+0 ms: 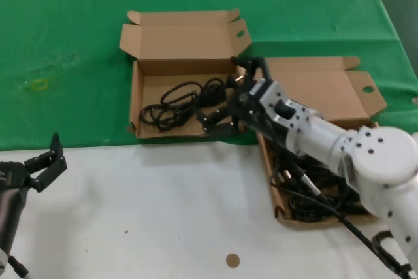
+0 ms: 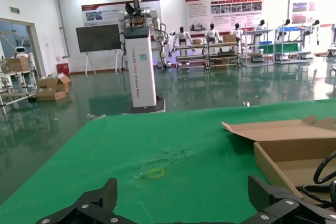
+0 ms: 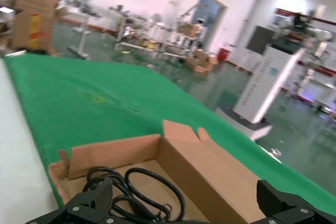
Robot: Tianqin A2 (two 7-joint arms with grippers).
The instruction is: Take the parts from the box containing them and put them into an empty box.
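The box containing the parts (image 1: 136, 96) lies open on the green cloth, with black cable coils (image 1: 176, 102) on its floor. My right gripper (image 1: 222, 121) hangs open over this box's right end, just above the cables, with nothing between its fingers. In the right wrist view the coils (image 3: 136, 187) lie below the open right gripper (image 3: 184, 219), beside the box wall (image 3: 210, 177). The second box (image 1: 320, 89), with the low wavy front wall, sits to the right under my right arm and holds cables (image 1: 313, 195) too. My left gripper (image 1: 46, 164) rests open over the white table at the front left.
A green cloth (image 1: 78, 31) covers the far half of the table, with a small yellow mark (image 1: 39, 84) on it. The near half is white, with a brown disc (image 1: 232, 260) near the front edge. The left wrist view shows the first box's corner (image 2: 294, 150) beyond the left gripper (image 2: 184, 216).
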